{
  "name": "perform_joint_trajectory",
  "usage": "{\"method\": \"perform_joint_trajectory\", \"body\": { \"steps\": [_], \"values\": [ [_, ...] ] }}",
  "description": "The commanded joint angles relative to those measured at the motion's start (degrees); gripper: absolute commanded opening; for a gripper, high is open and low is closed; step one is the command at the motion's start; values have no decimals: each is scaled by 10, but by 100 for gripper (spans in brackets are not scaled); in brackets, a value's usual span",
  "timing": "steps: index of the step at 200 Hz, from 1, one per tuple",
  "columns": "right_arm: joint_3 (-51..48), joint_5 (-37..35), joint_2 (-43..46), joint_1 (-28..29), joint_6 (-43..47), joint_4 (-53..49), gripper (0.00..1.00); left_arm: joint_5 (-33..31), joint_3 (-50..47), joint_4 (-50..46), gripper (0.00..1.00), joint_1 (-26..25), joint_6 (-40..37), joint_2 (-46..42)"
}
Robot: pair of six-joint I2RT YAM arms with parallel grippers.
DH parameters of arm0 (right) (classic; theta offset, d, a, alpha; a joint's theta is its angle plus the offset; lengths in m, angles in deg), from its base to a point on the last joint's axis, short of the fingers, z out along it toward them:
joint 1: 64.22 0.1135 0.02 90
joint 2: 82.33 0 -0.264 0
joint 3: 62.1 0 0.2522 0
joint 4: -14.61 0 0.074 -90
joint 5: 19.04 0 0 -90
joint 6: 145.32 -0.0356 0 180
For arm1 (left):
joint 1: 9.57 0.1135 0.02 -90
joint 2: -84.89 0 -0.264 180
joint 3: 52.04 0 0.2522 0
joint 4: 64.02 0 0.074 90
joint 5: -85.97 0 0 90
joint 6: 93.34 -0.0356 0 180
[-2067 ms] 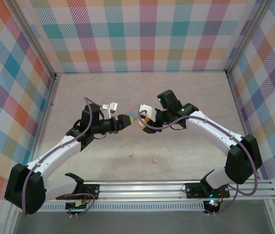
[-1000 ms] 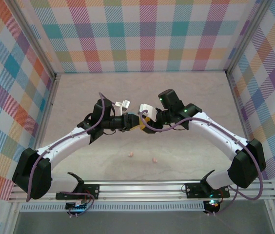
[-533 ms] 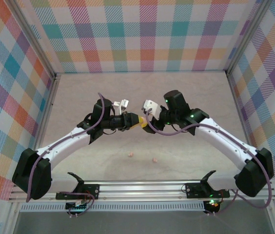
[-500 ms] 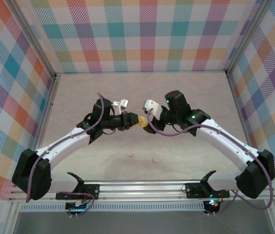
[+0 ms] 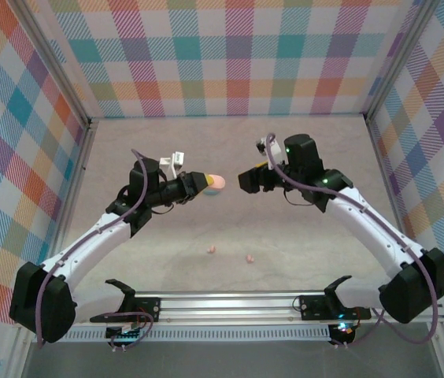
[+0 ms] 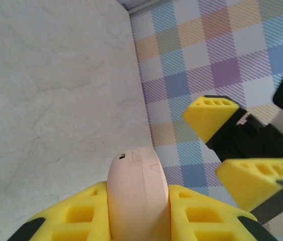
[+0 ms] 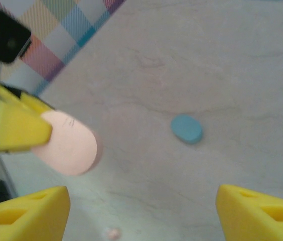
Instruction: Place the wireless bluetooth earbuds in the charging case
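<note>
Top external — left gripper (image 5: 204, 186) clamps pink case (image 5: 216, 184); right gripper (image 5: 244, 180) wide, empty — move in to grip that case.

The pink case (image 6: 137, 191) is a pale, peachy pink; the blue case (image 7: 186, 129) is light blue. Two earbuds (image 5: 211, 250) are pale pink. The table (image 5: 309, 126) is beige with faint veins, the walls (image 5: 230, 55) have pastel checks, and the right gripper (image 7: 142, 198) has yellow fingers (image 7: 262, 213).
</note>
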Motion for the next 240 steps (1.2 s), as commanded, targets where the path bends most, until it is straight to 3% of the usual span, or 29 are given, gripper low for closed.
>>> {"method": "perform_joint_trajectory", "body": {
  "steps": [1,24,99,177,240],
  "values": [
    [29,108,-39,-6,-156,26,75,-9,-19,53,10,7,34,-15],
    [12,185,-56,-6,-232,109,74,-15,-40,108,10,7,69,-14],
    [-9,269,-105,-6,-409,262,71,-14,-43,159,9,5,96,-12],
    [-47,319,-114,-6,-481,324,64,-16,-29,183,9,5,109,-7],
    [-58,340,-128,-6,-539,401,49,-15,-39,218,8,4,132,0]
  ]
}}
